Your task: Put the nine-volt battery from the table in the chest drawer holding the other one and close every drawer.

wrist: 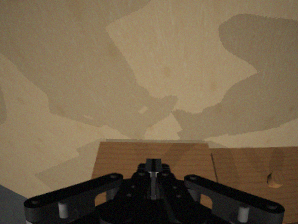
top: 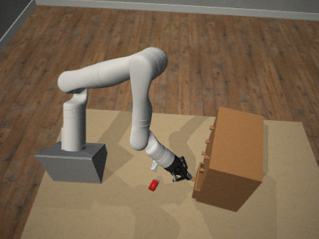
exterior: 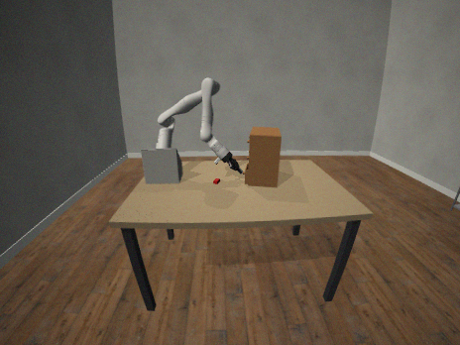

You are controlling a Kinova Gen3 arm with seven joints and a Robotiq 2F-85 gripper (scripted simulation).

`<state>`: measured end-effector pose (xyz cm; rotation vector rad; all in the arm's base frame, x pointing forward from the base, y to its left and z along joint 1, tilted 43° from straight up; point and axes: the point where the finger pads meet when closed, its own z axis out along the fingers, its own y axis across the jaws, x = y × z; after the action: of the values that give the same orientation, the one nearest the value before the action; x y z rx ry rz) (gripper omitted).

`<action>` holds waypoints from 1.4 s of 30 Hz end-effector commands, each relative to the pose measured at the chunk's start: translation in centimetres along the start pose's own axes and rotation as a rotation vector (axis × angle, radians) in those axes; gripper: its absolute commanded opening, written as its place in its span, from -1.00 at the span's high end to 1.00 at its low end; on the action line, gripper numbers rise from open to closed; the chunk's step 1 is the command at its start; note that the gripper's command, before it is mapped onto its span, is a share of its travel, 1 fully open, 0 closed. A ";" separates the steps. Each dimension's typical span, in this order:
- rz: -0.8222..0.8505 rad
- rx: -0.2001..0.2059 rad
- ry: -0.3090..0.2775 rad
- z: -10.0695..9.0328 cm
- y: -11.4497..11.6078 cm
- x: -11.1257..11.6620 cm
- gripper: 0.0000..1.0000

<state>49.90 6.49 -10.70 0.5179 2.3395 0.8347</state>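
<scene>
Lower centre of the top view: the red nine-volt battery (top: 153, 185) (exterior: 216, 181) is lying on the table (top: 69, 213) (exterior: 238, 208) (wrist: 175, 50), outside any drawer; the wrist view is not showing it. Right of centre, I am holding the gripper (top: 189, 178) (exterior: 242, 172) (wrist: 153, 168) clenched, nothing between its fingers, with the tips pointing at the front of the projecting lower drawer (top: 196, 188) (exterior: 246, 180) (wrist: 150, 152). I am apparently pushing that drawer inward, perhaps because it is not the one I am wanting (my guess, from the battery lying elsewhere).

Risks: if I am pressing too hard or too long once the drawer is seating, the force will be passing into the chest (top: 237, 144) (exterior: 264, 159) (wrist: 250, 162) and sliding or turning it. If the tips are bearing off-centre, the loose tray may be skewing and jamming; if they are slipping off the knob (top: 194, 179), they may be striking the chest's face. Stopping short may be leaving the front beyond the allowed margin.

Containers: the lower drawer is showing only a narrow opening at lower right of the top view, and I cannot tell what it is holding. The other drawers are appearing closed and hiding their contents, so the matching battery's place is remaining unseen.
</scene>
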 end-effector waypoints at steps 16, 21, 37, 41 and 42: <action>-0.003 0.000 -0.006 1.0 0.0 -1.3 1.00; -0.003 0.000 -0.006 1.1 0.0 -1.4 1.00; -0.003 0.000 -0.006 1.2 0.0 -1.5 1.00; -0.003 0.000 -0.006 1.2 0.0 -1.5 1.00; -0.003 0.000 -0.006 1.2 0.0 -1.5 1.00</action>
<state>51.66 6.35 -10.91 0.5154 2.3369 0.8328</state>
